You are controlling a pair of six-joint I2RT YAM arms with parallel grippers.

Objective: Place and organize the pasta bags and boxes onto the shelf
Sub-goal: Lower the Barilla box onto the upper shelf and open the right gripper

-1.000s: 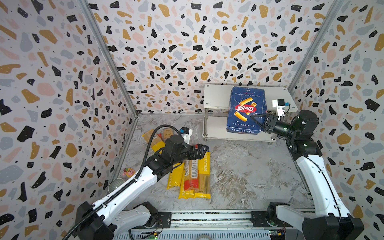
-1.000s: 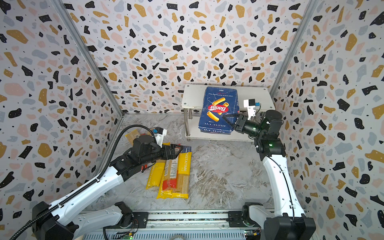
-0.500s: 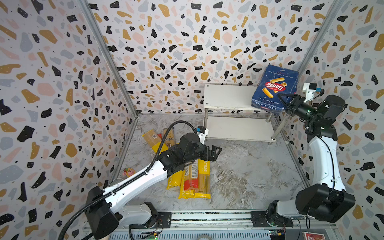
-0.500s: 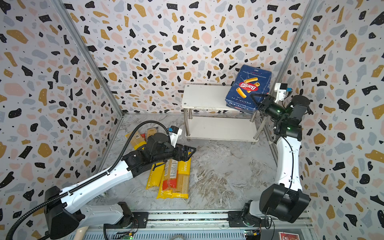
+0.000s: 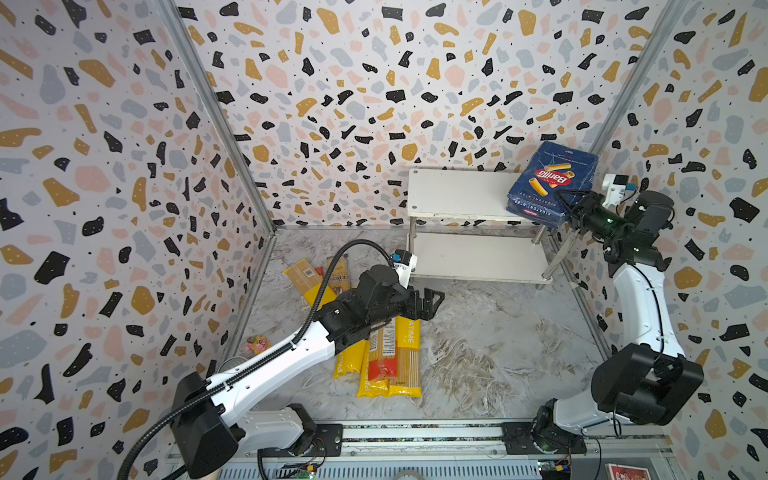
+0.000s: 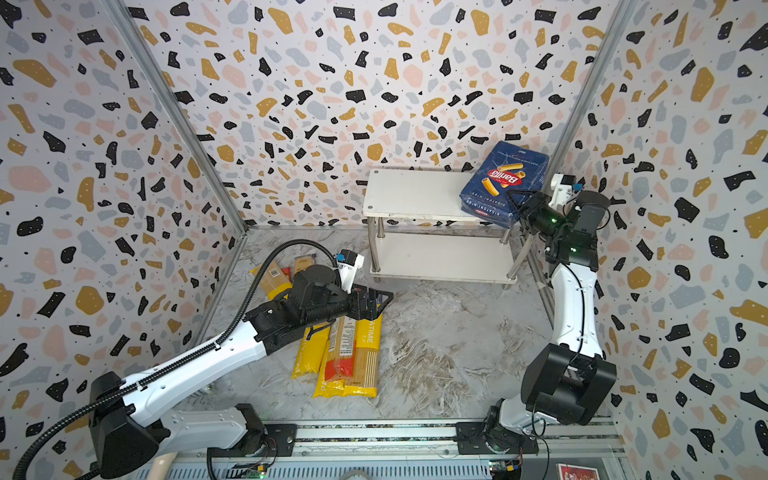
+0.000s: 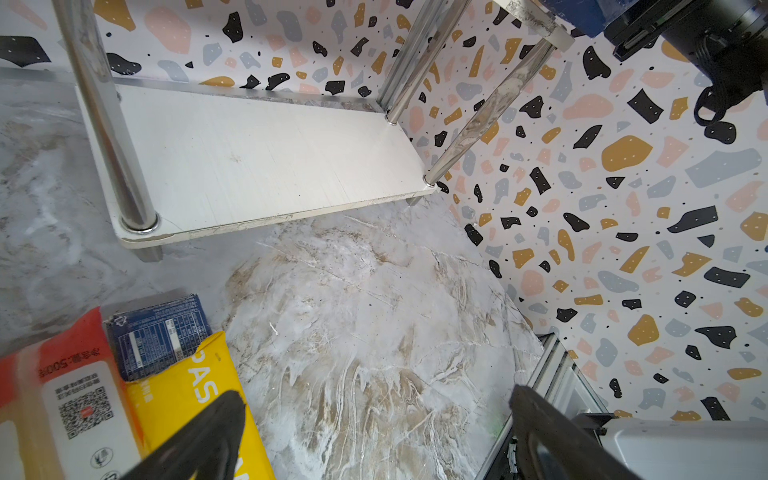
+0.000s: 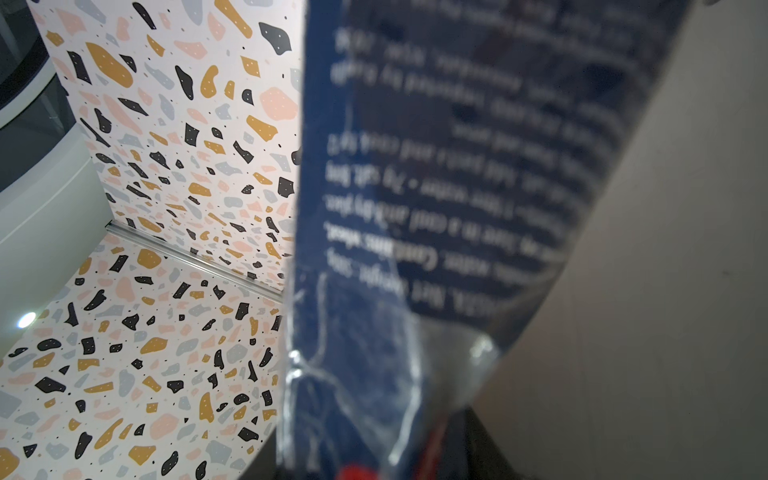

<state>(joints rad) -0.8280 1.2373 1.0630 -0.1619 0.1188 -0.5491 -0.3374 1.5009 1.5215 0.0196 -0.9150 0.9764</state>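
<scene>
Upper right: right gripper (image 5: pixel 565 203) pinches the Barilla rigatoni box (image 5: pixel 552 174), tilted over the shelf's (image 5: pixel 457 195) right end; left gripper (image 5: pixel 432 300) spread.

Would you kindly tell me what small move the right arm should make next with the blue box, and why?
Probably ease the Barilla box down flat onto the top board of the shelf, then let go. The right gripper grips an edge of it, and the box hangs tilted over the board's right end, seemingly not yet resting.
</scene>
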